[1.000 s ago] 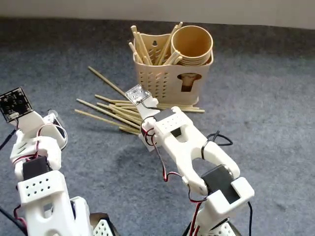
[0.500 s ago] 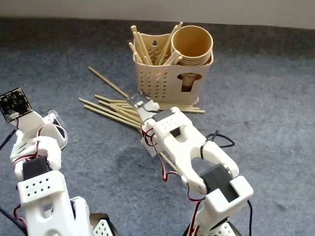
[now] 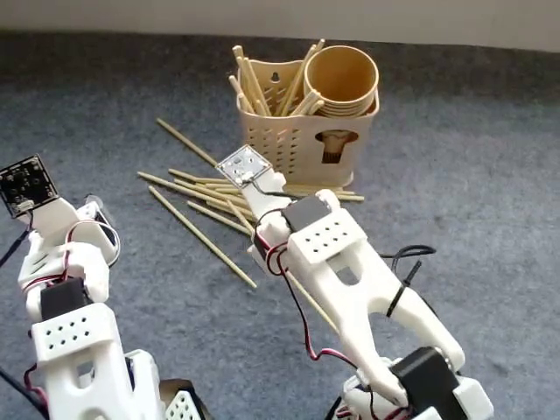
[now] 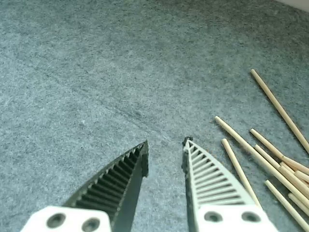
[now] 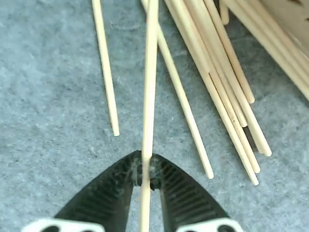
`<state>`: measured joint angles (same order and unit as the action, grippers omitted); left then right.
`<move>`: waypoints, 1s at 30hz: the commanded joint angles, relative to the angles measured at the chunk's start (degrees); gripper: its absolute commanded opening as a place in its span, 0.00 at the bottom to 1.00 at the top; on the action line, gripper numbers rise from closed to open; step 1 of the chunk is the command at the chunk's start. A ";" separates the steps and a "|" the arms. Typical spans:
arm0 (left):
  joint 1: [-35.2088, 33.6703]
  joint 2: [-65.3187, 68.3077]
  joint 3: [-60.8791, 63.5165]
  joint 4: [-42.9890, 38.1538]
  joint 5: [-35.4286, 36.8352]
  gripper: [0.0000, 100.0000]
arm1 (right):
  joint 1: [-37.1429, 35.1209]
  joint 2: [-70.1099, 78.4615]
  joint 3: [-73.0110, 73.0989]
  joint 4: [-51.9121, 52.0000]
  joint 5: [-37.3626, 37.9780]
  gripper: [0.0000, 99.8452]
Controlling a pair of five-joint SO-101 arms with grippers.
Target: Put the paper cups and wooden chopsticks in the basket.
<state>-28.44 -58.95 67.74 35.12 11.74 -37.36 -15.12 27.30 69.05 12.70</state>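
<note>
A perforated cream basket (image 3: 293, 144) stands at the back with stacked paper cups (image 3: 341, 80) and several wooden chopsticks (image 3: 258, 83) inside. More chopsticks (image 3: 197, 188) lie fanned on the carpet in front of it. My right gripper (image 5: 145, 170) is shut on one chopstick (image 5: 148, 92), which runs between the jaws; its tail (image 3: 313, 306) shows under the right arm. Loose sticks (image 5: 219, 82) lie beside it. My left gripper (image 4: 165, 149) hangs open over bare carpet, left of the pile's ends (image 4: 270, 159).
Grey carpet covers the whole work area. One long chopstick (image 3: 201, 236) lies apart from the pile, slanting toward the near side. The left arm (image 3: 66, 271) stands at the near left, the right arm (image 3: 350, 271) at the near centre.
The right arm has pulled back and lifted its wrist with a chopstick in the gripper. One stick has been dragged out of the pile toward the near side. The left arm has kept still.
</note>
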 commanded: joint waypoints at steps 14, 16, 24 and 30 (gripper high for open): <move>0.13 -1.01 -0.48 -1.14 0.53 0.13 | -0.84 -19.30 -0.75 1.71 0.18 0.00; 0.75 -1.01 -0.48 -1.14 0.53 0.13 | -0.84 -20.53 -0.84 1.54 0.18 0.00; 0.92 -1.10 -0.13 -1.23 0.44 0.13 | -0.84 -25.19 -0.92 -13.05 -3.08 0.00; 0.92 -1.10 -0.13 -1.23 0.44 0.13 | 2.24 -26.68 -0.92 -26.51 -3.43 0.00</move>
<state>-28.44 -58.95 68.09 35.12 11.74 -37.45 -39.47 27.38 49.98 9.89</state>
